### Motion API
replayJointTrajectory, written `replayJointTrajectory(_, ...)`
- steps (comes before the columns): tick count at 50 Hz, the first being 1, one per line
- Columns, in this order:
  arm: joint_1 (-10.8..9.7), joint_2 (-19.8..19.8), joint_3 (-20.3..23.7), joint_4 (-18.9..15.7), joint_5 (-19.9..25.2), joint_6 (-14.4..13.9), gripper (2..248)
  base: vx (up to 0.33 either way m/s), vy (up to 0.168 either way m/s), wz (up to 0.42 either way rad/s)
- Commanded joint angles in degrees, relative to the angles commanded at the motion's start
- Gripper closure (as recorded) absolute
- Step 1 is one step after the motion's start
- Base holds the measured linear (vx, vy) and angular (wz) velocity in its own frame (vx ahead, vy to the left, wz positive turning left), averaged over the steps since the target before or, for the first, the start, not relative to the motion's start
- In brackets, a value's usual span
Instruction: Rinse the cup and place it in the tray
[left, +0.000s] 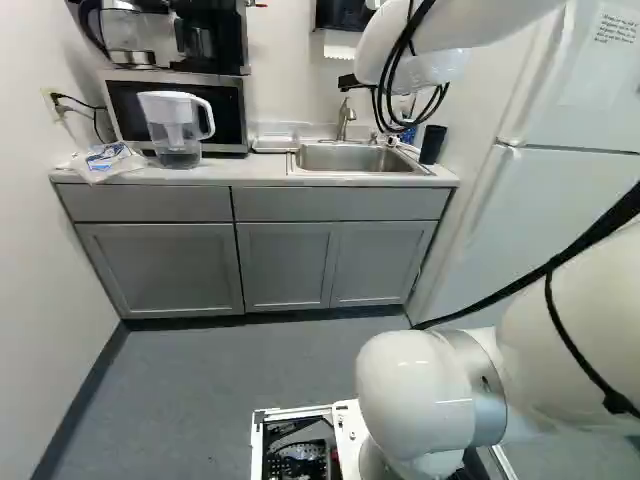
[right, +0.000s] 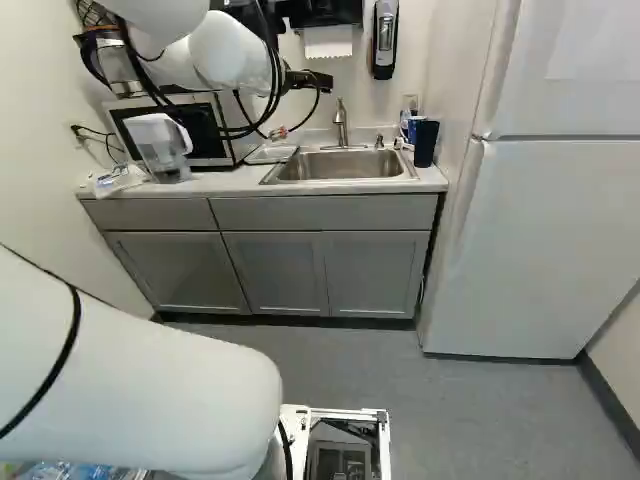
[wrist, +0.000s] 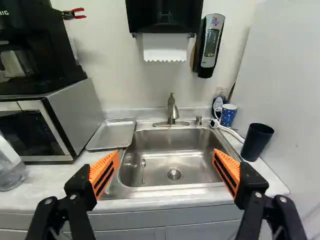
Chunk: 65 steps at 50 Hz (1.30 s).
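A pitcher (left: 178, 135) stands before the microwave (left: 232, 112), left of the sink (left: 345, 158)

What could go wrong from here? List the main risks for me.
Wrong pick: a dark cup and a blue patterned mug both stand beside the sink, so the hand might go for the wrong one.
Knock: the dark cup stands close to the fridge, so the open hand could tip it or bump the fridge.
Placing: the tray lies close to the microwave, which the hand might hit.
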Motion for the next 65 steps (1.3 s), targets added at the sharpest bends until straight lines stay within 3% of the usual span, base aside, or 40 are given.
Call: replayJointTrajectory(65,0.0,0.0,0.0,0.0,0.0,0.0,3,0.108,-0.006,-0.041)
